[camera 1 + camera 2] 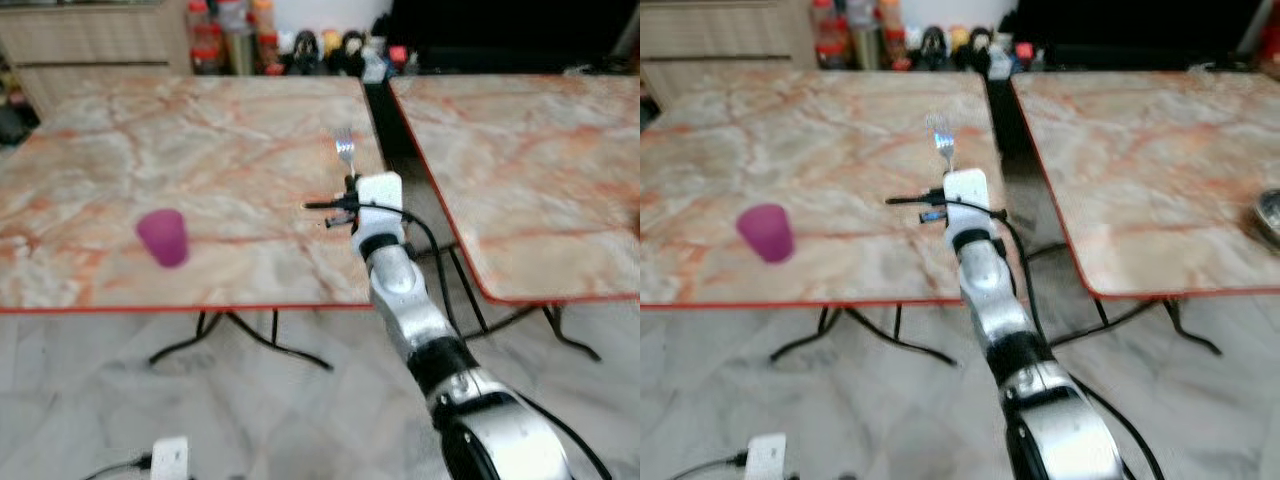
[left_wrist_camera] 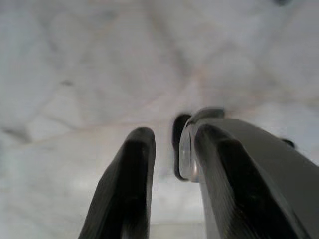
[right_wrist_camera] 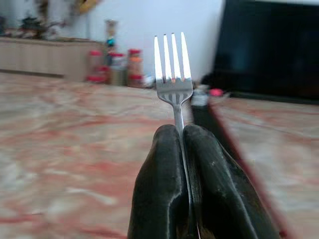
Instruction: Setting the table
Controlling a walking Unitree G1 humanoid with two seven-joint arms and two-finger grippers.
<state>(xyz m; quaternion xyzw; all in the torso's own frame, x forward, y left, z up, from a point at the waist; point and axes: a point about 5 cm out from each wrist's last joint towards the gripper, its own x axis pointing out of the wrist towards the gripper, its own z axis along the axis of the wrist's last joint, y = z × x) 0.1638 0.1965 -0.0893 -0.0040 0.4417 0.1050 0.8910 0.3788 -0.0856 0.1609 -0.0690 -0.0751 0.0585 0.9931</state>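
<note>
Nearest in, the left gripper point(image 2: 169, 169) hangs low over the pale marble floor point(image 2: 89, 74), its fingers point(image 2: 129, 184) parted a little with nothing gripped between them. Up ahead at twelve o'clock the right gripper point(image 1: 348, 190) reaches over the near right part of the marble table point(image 1: 220, 140), fingers point(image 3: 164, 174) pinched tight on the handle of a fork point(image 3: 173, 74), tines pointing forward. Out at ten o'clock a purple cup point(image 1: 163, 237) sits on the table, and bottles point(image 1: 230, 35) line the far side.
</note>
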